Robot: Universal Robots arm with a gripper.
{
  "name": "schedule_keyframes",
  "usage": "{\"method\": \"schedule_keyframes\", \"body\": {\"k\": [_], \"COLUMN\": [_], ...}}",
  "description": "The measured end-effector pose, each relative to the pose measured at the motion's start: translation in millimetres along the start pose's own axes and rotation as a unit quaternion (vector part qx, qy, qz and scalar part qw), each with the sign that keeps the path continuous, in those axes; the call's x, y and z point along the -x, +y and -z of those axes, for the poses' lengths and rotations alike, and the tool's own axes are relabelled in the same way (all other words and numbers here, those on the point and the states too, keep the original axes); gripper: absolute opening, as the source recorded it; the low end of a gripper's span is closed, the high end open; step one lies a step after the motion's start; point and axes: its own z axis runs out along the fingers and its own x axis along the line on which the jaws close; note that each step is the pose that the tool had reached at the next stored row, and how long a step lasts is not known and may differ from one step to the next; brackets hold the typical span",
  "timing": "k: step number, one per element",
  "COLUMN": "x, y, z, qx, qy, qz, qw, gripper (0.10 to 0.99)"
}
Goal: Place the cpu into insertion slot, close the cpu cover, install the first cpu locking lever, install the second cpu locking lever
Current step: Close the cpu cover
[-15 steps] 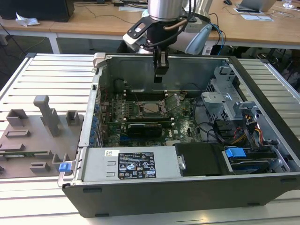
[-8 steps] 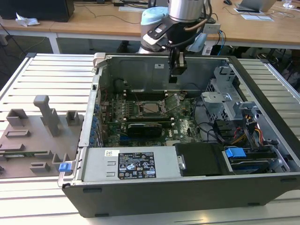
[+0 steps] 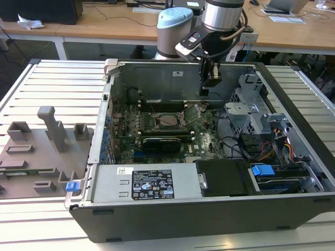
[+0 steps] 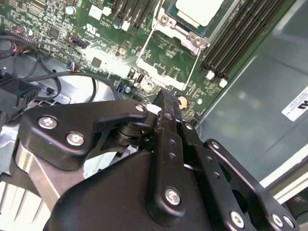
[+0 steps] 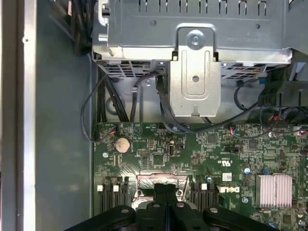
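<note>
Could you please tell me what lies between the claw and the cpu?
The cpu cover, a windowed metal frame standing open beside the chip, lies between the shut claw and the cpu; the second wrist view shows this.

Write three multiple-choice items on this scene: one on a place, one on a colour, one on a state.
1. The gripper hangs over:
A the open computer case
B the grey fixture
C the wooden desk

2. The clip at the case's corner on the exterior view's left is:
A red
B blue
C yellow

3. The gripper's fingers are:
A wide open
B shut on a cable
C shut, holding nothing

Answers:
1 A: it hangs within the case's walls, above the motherboard.
2 B: it is plainly blue.
3 C: in both wrist views the fingers meet, and the cpu lies apart on the board.
</note>
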Motion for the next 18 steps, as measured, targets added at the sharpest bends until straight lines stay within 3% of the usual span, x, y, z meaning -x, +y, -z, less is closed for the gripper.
{"method": "schedule_keyframes", "body": {"k": [2,7,11,18], "x": [-0.2,-0.6,-1.1,-1.7], "y": [2.0,8.1,17.0,18.7], "z": [-7.9,-19.1,-35.2,-55.4], "qx": [-0.0005,-0.0008,-0.0012,-0.0018], "qy": [-0.0001,0.0,0.0001,0.0001], "qz": [0.0,0.0,0.0,0.0], "qw": [1.0,1.0,1.0,1.0], "gripper": [0.106,0.106,0.106,0.106]}}
